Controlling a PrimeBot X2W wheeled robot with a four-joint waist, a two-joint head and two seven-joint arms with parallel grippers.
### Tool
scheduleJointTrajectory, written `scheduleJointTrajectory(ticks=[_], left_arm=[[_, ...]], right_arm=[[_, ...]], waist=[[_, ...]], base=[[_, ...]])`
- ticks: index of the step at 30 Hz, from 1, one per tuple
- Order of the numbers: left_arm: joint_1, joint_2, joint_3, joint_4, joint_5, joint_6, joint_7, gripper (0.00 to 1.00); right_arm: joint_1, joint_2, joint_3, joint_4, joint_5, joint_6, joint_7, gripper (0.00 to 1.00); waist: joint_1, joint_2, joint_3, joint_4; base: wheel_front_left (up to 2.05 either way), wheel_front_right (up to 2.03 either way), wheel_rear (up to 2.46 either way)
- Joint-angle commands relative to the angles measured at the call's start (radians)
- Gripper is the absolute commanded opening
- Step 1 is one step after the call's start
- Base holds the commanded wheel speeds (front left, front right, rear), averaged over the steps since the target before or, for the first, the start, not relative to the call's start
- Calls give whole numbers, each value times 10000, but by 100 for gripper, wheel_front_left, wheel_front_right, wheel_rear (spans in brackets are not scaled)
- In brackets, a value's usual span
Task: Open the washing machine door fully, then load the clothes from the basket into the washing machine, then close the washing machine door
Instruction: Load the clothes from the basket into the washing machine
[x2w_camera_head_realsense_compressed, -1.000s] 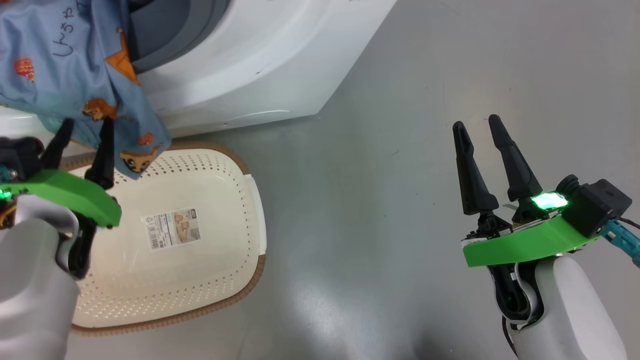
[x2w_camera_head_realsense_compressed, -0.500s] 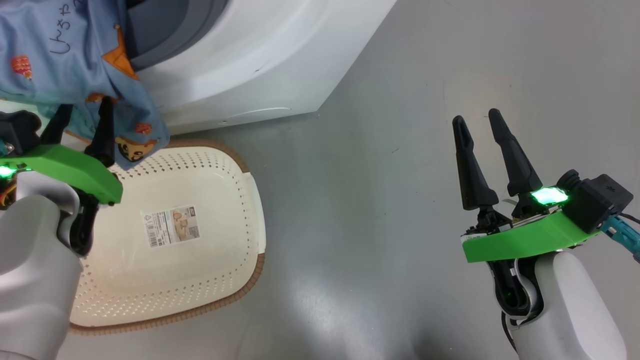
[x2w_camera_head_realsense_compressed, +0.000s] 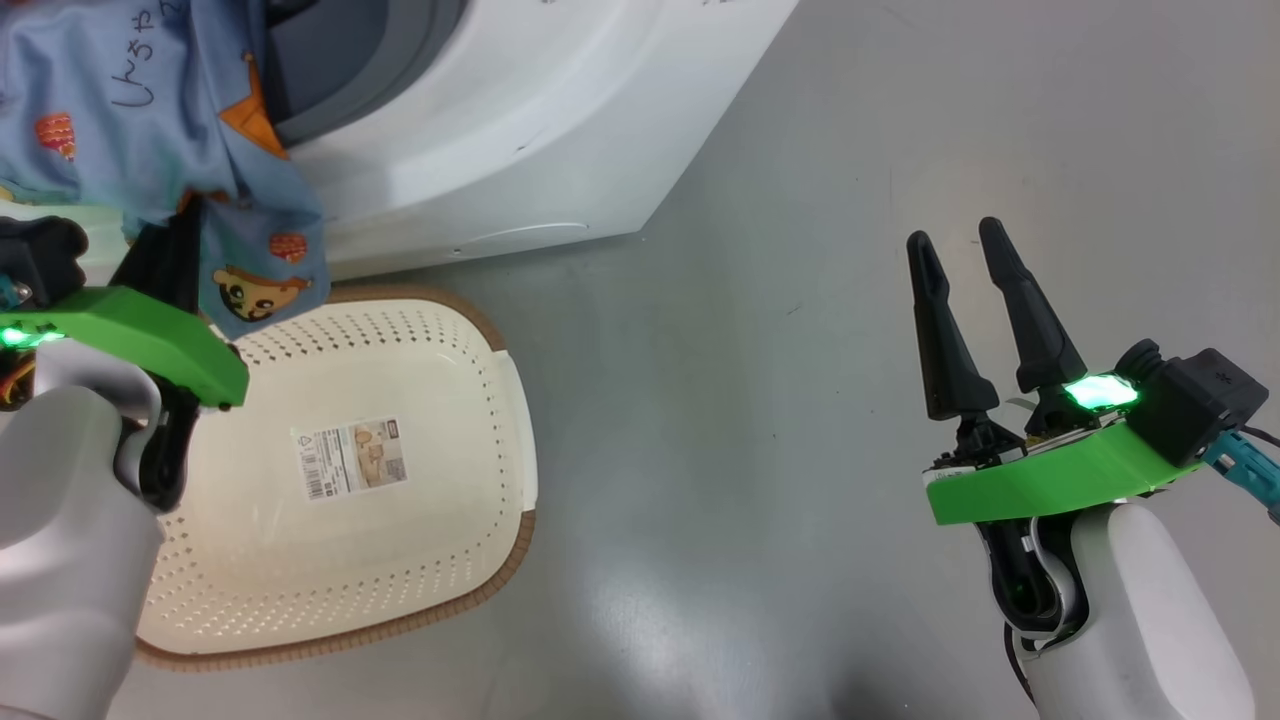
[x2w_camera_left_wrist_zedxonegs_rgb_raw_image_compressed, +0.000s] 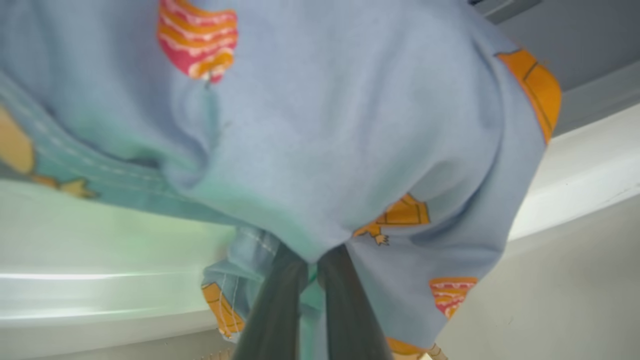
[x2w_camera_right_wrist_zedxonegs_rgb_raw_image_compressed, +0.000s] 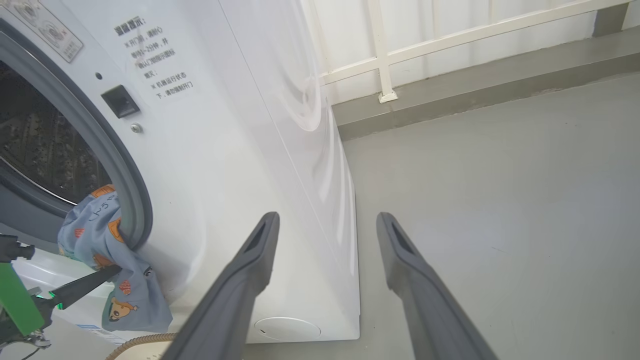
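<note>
Left pincer (x2w_camera_left_wrist_zedxonegs_rgb_raw_image_compressed: 310, 261) pinches the bear-print garment (x2w_camera_head_realsense_compressed: 120, 110) draped from the washing machine (x2w_camera_head_realsense_compressed: 520, 120). I see my right pincer (x2w_camera_head_realsense_compressed: 958, 243) spread wide, empty.

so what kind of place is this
Probably a laundry corner, perhaps a balcony: a white front-loading washing machine, a perforated basket on the grey floor, and a white railing behind.

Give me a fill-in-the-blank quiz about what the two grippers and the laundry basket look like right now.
The left gripper's jaws are ___ on the light blue cartoon-print garment.
The right gripper's jaws stand ___ over the grey floor.
A paper ___ lies inside the cream perforated plastic basket.
Missing words: shut, open, label.
</note>
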Motion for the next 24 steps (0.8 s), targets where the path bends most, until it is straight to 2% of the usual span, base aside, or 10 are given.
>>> scheduleJointTrajectory(ticks=[1, 11, 16, 24], left_arm=[[-75, 495, 340, -389, 17, -30, -128, 0], [1107, 713, 1241, -2117, 699, -31, -130, 0], [1793, 870, 1840, -3413, 1095, -31, -131, 0], [1809, 1055, 2432, -4892, 1166, 72, -86, 0]], right_arm=[[149, 6, 184, -247, -20, 16, -48, 100], [266, -67, 63, -231, 12, 16, -48, 100], [326, -123, 69, -193, 47, 16, -48, 100], [322, -125, 46, -194, 83, 16, -48, 100]], waist=[[0, 0, -29, 14], [0, 0, -248, 146], [0, 0, -360, 229], [0, 0, -301, 260]], base=[[0, 0, 0], [0, 0, 0], [0, 0, 0], [0, 0, 0]])
